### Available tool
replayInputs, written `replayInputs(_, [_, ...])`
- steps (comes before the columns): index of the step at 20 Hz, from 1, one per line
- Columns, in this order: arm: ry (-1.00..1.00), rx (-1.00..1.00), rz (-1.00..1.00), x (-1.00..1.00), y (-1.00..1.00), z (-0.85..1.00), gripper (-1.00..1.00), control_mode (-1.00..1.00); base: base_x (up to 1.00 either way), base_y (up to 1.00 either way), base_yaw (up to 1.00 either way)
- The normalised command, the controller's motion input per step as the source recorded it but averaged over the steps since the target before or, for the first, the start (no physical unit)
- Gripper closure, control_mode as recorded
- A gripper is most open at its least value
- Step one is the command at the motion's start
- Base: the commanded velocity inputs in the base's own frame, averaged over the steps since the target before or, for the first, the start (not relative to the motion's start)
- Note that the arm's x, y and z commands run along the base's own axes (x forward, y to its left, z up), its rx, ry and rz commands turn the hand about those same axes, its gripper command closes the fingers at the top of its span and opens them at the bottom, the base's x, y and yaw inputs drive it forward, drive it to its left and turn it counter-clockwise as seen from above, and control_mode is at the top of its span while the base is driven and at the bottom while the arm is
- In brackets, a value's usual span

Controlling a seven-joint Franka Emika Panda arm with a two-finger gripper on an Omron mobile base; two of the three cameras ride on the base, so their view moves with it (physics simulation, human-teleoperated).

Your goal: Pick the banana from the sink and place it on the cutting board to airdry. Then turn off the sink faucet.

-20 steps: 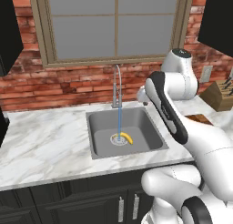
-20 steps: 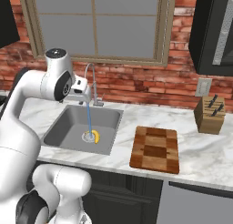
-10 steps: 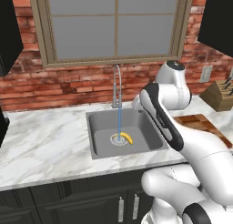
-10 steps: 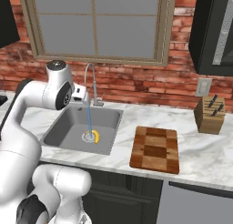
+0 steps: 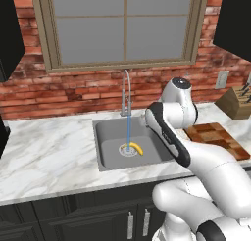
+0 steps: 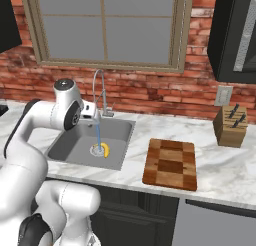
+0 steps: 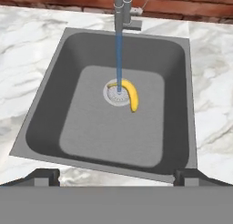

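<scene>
The banana [image 7: 130, 94] lay on the floor of the sink [image 7: 54, 73], curled against the round drain [image 7: 117, 93] at about its three o'clock, with one end under the thin blue stream of water [image 7: 119, 59]. In the left base view it sat just right of the drain too. Nothing of the task looked done yet: the fruit was untouched, the cutting board [image 6: 171, 163] on the marble counter [image 6: 225, 175] was bare, well apart from the basin at its three o'clock in the right base view, and the sink faucet [image 6: 98, 90] was running. The gripper [image 7: 116, 175] hung above the near rim of the basin, at the sink's six o'clock in the hand view, with its two tips spread wide and nothing between them. By my reading this was the approach stage; the descent, the grasp, the carry to the board and the shutting of the lever all remained.
</scene>
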Motion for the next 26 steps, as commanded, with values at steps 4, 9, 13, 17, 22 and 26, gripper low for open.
replayInputs(4, [-0.01,-0.06,0.00,0.26,0.00,-0.37,-1.00,-1.00,0.00,0.00,0.00])
replayInputs(9, [0.00,-0.03,0.00,0.32,0.00,-0.33,-1.00,-1.00,0.00,0.00,0.00])
replayInputs(13, [-0.01,0.00,0.00,0.32,0.01,-0.27,-1.00,-1.00,0.00,0.00,0.00])
replayInputs(17, [0.00,0.00,0.00,0.32,0.00,-0.32,-1.00,-1.00,0.00,0.00,0.00])
replayInputs(22, [0.00,0.00,0.00,0.33,0.01,-0.36,-1.00,-1.00,0.00,0.00,0.00])
replayInputs(26, [0.00,0.00,0.00,0.33,0.01,-0.32,-1.00,-1.00,0.00,0.00,0.00])
